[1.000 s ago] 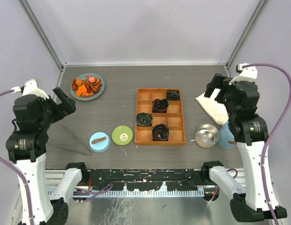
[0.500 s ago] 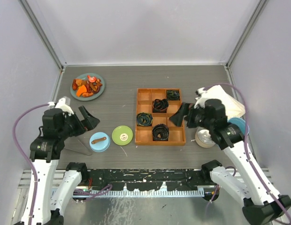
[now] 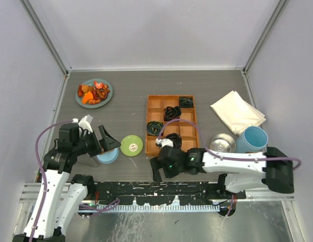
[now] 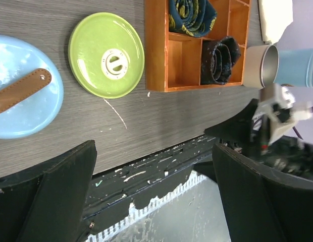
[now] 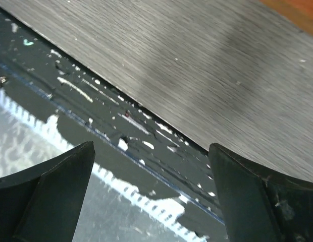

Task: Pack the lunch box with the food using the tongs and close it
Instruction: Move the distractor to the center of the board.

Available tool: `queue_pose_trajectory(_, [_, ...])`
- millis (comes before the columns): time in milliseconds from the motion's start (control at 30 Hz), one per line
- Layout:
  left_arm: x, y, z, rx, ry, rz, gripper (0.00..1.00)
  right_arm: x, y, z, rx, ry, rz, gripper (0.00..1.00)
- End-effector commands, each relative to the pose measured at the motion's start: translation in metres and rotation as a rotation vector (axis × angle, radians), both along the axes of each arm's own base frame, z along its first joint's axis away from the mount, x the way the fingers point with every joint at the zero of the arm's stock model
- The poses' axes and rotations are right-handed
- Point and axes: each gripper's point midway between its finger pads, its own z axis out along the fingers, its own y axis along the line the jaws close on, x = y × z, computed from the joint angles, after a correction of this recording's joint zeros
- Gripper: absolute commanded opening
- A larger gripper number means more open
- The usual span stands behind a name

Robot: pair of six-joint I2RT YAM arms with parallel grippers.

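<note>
Dark grey wood-grain table (image 3: 127,112), pale lilac walls (image 3: 146,30), left claw (image 3: 110,141) released, right claw (image 3: 155,170) released, both empty

White arms (image 3: 238,162) with black joints, purple cables (image 3: 45,129), black fingers (image 4: 55,201)

On the grey desk (image 3: 131,106) lie a teal plate (image 3: 106,97), orange tray (image 3: 189,130), green lid (image 3: 132,145), blue lid (image 4: 15,116), steel tin (image 3: 223,143), light-blue cylinder (image 3: 252,138) and white cloth (image 3: 237,112).

My top camera is overlooking the whole table (image 3: 126,108); my left wrist camera is sharing its green lid (image 4: 106,54), closer; my right is hugging the near edge.
</note>
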Motion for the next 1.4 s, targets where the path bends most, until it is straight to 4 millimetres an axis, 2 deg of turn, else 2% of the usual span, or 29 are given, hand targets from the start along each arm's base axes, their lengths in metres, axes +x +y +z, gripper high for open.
queue_pose_trajectory(0, [0.002,-0.009,0.016,-0.056,-0.073,-0.034,0.98,0.025,0.052,0.01,0.05,-0.16,-0.189,1.0])
queue_pose_trajectory(133, [0.0,-0.008,0.016,-0.051,-0.08,-0.034,0.98,0.035,0.062,-0.007,-0.003,-0.209,-0.29,1.0])
queue_pose_trajectory(267, [-0.002,-0.011,0.015,-0.061,-0.076,-0.053,0.98,0.054,0.049,-0.011,-0.032,-0.286,-0.374,1.0])
queue_pose_trajectory(533, [0.004,-0.023,0.019,-0.114,-0.078,-0.115,0.98,0.106,-0.002,-0.023,-0.099,-0.323,-0.454,1.0])
queue_pose_trajectory(633, [0.008,-0.029,0.021,-0.142,-0.07,-0.141,0.98,0.127,-0.027,-0.024,-0.138,-0.339,-0.501,1.0])
queue_pose_trajectory(900, [0.019,-0.047,0.023,-0.151,-0.073,-0.181,0.98,0.183,-0.088,-0.009,-0.202,-0.404,-0.615,1.0])
queue_pose_trajectory(1033, [0.026,-0.071,0.019,-0.13,-0.075,-0.231,0.98,0.214,-0.114,-0.005,-0.208,-0.403,-0.67,1.0])
queue_pose_trajectory(1167, [0.044,-0.104,0.011,-0.08,-0.075,-0.271,0.98,0.243,-0.13,0.0,-0.199,-0.397,-0.707,1.0])
queue_pose_trajectory(1267, [0.062,-0.129,0.003,-0.03,-0.069,-0.284,0.98,0.258,-0.145,0.007,-0.21,-0.403,-0.745,1.0])
queue_pose_trajectory(1367, [0.086,-0.15,-0.008,-0.007,-0.049,-0.277,0.98,0.271,-0.151,0.014,-0.173,-0.395,-0.758,1.0])
